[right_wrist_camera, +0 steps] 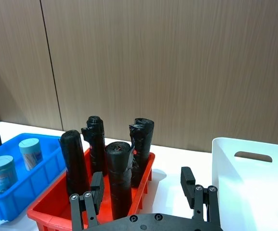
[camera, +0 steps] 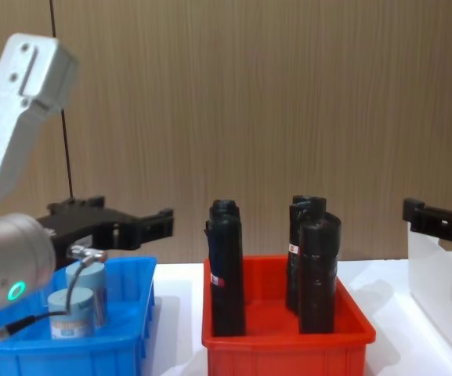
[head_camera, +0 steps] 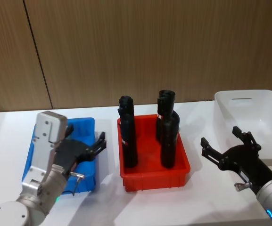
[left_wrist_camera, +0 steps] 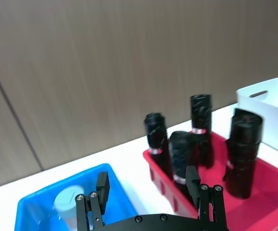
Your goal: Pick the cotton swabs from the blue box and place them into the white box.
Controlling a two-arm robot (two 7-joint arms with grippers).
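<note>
The blue box (head_camera: pixel 86 126) sits at the table's left, partly covered by my left arm. Two cotton swabs tubs stand inside it, both labelled (right_wrist_camera: pixel 2 173), also seen from the side (camera: pixel 84 286). My left gripper (head_camera: pixel 99 145) hovers open just above the box's right side, holding nothing, with one tub (left_wrist_camera: pixel 69 202) below it. The white box (head_camera: pixel 251 110) stands at the far right. My right gripper (head_camera: pixel 220 136) hangs open and empty in front of it, above the table.
A red bin (head_camera: pixel 154 172) holding several tall black rolls (head_camera: pixel 127 136) stands between the two boxes. A wooden wall runs behind the table. Bare white tabletop lies in front of the red bin.
</note>
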